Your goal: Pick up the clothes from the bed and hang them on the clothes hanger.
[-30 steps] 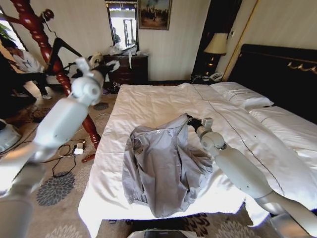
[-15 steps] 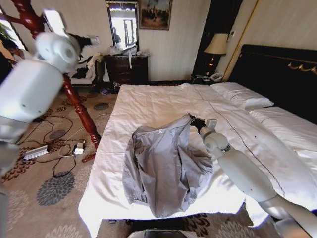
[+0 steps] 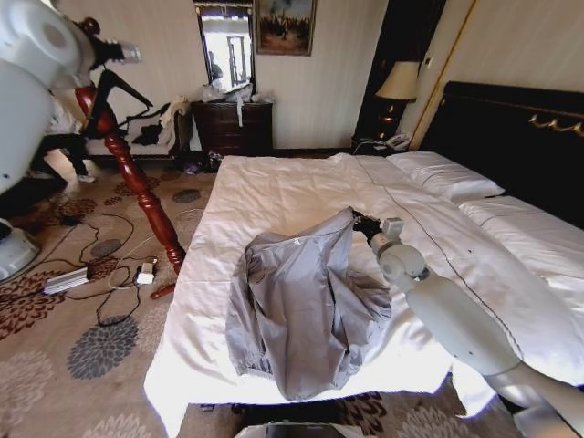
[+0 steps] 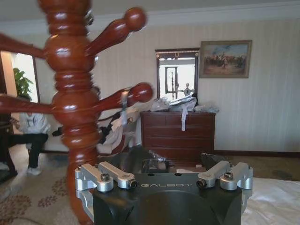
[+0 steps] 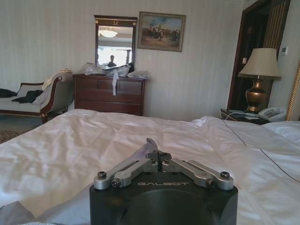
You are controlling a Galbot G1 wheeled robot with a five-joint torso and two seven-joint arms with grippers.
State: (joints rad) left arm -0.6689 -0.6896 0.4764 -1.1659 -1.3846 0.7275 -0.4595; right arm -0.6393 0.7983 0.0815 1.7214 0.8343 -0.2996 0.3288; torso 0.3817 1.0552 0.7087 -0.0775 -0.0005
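The clothes [image 3: 301,310], a pale grey-blue shirt, lie crumpled on the near part of the bed [image 3: 274,187], on its white duvet. My right gripper [image 3: 359,220] is shut on a fold at the shirt's top edge and holds it slightly raised. In the right wrist view the right gripper [image 5: 159,157] pinches that grey fold [image 5: 146,149]. My left gripper [image 3: 128,52] is raised high by the wooden coat stand. In the left wrist view the left gripper [image 4: 164,171] stands open with nothing in it. The black clothes hanger [image 3: 119,91] hangs on the stand.
The reddish-brown coat stand [image 3: 137,182] rises left of the bed, close to my left arm. Cables and a power strip [image 3: 137,272] lie on the carpet at its foot. A dresser [image 3: 242,126], a sofa [image 3: 151,137] and a lamp [image 3: 399,82] line the far wall.
My left arm has swung up and to the left, from lower down beside the coat stand to its top. The right gripper has stayed on the shirt's fold.
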